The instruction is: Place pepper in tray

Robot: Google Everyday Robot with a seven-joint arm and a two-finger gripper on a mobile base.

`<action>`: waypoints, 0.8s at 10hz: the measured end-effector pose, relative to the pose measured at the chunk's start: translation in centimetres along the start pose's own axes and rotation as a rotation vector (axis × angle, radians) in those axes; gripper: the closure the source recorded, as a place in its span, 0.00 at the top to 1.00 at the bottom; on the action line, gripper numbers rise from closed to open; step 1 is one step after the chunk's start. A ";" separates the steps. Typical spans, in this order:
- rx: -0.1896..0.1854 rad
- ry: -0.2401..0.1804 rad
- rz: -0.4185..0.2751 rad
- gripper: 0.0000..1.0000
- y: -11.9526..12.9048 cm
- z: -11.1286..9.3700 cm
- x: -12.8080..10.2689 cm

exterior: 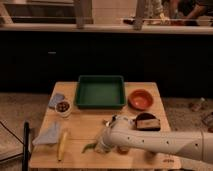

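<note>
The dark green pepper (90,146) lies on the wooden table near its front edge, its tip pointing left. My gripper (102,144) is at the end of the white arm that reaches in from the right, low over the table and right against the pepper's right end. The dark green square tray (100,93) stands at the back middle of the table, well behind the gripper, and looks empty.
A yellow banana-like item (62,144) and a blue cloth (49,135) lie left of the pepper. A small bowl with dark contents (62,107) is at the left, an orange bowl (140,99) right of the tray, a dark dish (146,121) behind my arm, and an orange piece (122,149) under it.
</note>
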 end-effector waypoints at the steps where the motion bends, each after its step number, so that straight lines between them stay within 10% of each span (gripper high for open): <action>1: 0.003 0.008 -0.029 0.00 -0.3 -1.2 0.1; 8: 0.007 0.077 -0.170 0.00 -1.6 -7.3 -1.9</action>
